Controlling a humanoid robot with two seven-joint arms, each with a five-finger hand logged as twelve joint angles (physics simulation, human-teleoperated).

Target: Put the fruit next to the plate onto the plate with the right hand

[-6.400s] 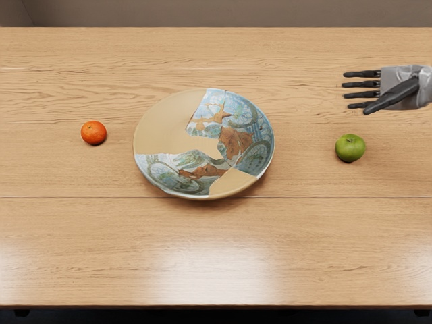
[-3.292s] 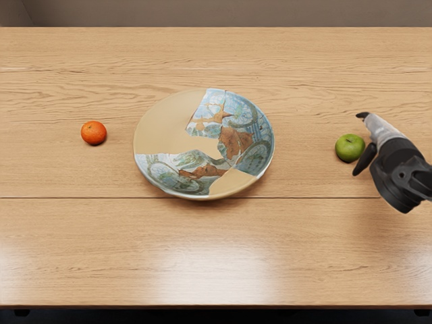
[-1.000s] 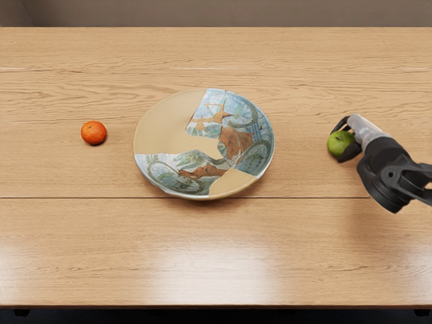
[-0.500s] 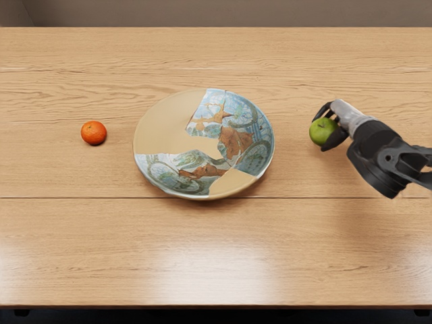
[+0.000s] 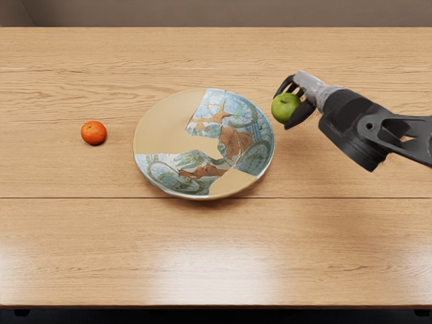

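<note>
Right hand (image 5: pixel 302 96) grasps the green apple (image 5: pixel 284 107) just off the plate (image 5: pixel 146 128) at its right rim — I judge the drop point lies leftward.

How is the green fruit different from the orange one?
The green apple is green, while the orange is orange. The apple is gripped in the right hand by the right rim of the plate. The orange lies alone on the table, left of the plate. The apple looks a bit bigger. Both are small round fruits, and neither is on the plate.
</note>
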